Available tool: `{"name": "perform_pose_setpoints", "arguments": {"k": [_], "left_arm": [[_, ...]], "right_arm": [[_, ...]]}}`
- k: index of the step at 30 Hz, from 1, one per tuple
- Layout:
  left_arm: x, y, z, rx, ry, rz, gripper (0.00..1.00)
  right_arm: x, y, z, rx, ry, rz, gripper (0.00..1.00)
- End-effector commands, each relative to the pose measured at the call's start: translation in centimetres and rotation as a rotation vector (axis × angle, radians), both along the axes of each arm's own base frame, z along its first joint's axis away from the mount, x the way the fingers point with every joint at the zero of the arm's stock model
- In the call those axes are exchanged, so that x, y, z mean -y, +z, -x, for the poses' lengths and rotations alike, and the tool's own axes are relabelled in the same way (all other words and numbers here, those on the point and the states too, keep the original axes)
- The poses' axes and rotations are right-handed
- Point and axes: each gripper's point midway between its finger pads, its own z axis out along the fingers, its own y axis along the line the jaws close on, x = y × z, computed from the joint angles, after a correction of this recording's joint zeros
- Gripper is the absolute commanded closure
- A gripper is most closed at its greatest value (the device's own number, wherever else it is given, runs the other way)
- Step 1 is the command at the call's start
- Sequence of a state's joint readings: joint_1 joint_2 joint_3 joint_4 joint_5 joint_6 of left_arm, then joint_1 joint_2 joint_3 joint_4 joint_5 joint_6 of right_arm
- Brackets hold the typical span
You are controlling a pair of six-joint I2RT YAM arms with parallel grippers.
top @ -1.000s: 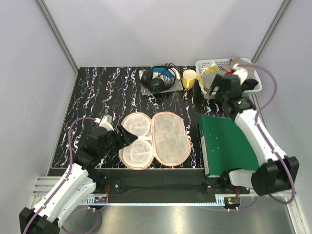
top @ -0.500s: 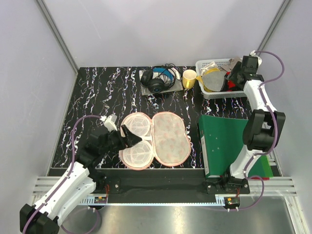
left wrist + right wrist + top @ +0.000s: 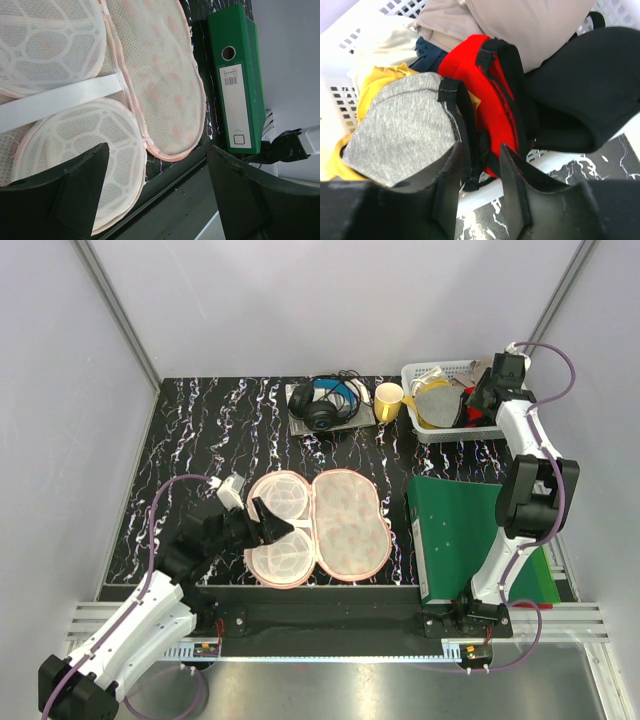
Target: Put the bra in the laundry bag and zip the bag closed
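the bra (image 3: 470, 70) lies uncovered beside a beige cloth (image 3: 535, 25); the laundry bag (image 3: 160, 85) runs past the left wrist view's top edge.

flat marble-look bench (image 3: 200, 430): black, white veining
two-lobed mesh laundry bag (image 3: 350, 525): peach-pink, faint red-green print, whitish inside
small padded bra (image 3: 462, 75): bright red, black straps
plastic lattice basket (image 3: 420, 372): white
cardboard ring binder (image 3: 465, 535): green, white spine label
knit cloth (image 3: 402, 125): heather grey
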State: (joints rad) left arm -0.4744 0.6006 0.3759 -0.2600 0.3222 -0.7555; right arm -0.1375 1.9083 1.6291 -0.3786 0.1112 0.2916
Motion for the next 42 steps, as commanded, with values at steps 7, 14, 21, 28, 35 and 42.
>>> {"name": "perform_pose_setpoints", "arguments": {"k": [7,14,21,28,35,42], "left_arm": [[0.7,2.6,-0.6,0.082,-0.038,0.016,0.17],[0.6,2.9,-0.7,0.090,-0.035,0.013,0.17],[0.5,2.7,-0.6,0.086,-0.040,0.001,0.17],[0.6,2.9,-0.7,0.088,-0.040,-0.001,0.17],[0.6,2.8,-0.8,0.087,-0.039,-0.004,0.17],[0.6,2.9,-0.7,0.087,-0.045,-0.005,0.17]], "right_arm": [[2.9,0.9,-1.5,0.019,-0.105,0.100,0.52],[3.0,-2.3,-2.4,-0.059,-0.089,0.084,0.52],[3.8,-2.6,-2.3,-0.091,-0.112,0.109,0.41],[4.7,-0.3,-1.4,-0.071,-0.128,0.170,0.36],[5.3,0.2,-0.6,-0.066,-0.131,0.163,0.32],[4.1,-1.9,-1.2,-0.072,-0.072,0.037,0.34]]}}
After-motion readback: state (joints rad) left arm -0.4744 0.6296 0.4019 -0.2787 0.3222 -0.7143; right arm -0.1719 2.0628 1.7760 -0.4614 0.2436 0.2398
